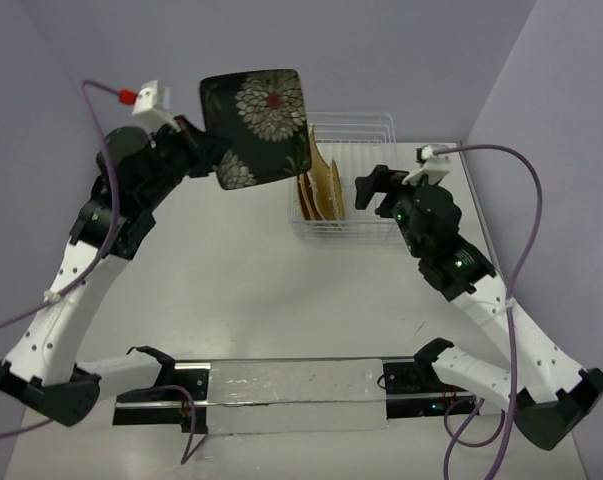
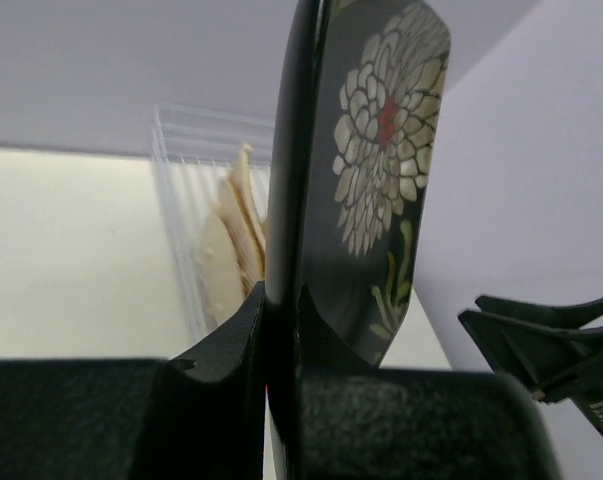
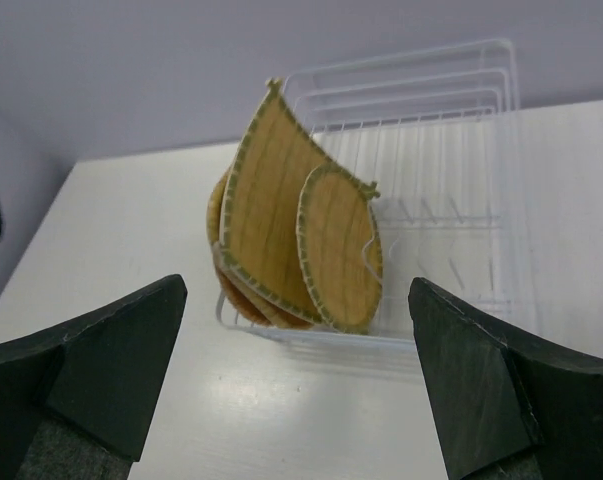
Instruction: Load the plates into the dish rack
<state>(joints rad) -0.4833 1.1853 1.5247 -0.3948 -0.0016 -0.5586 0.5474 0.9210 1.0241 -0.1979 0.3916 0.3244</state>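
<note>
My left gripper [image 1: 211,158] is shut on the lower left edge of the black floral plate [image 1: 253,122] and holds it raised, left of the dish rack [image 1: 366,135]. The left wrist view shows that plate [image 2: 381,150] edge-on, pinched between the jaws [image 2: 281,305]. Several woven plates [image 1: 321,185] lean on edge in the rack's left end. The right wrist view shows a yellow square plate [image 3: 271,215], a yellow round plate [image 3: 343,255] and orange ones [image 3: 224,275] behind them. My right gripper [image 1: 367,190] is open and empty, just in front of the rack [image 3: 461,190].
The rack's right part [image 3: 451,220] holds only bare upright dividers. My right gripper's fingers [image 2: 546,340] show at the right edge of the left wrist view. Purple cables [image 1: 511,230] loop beside both arms. Grey walls close in behind and to both sides.
</note>
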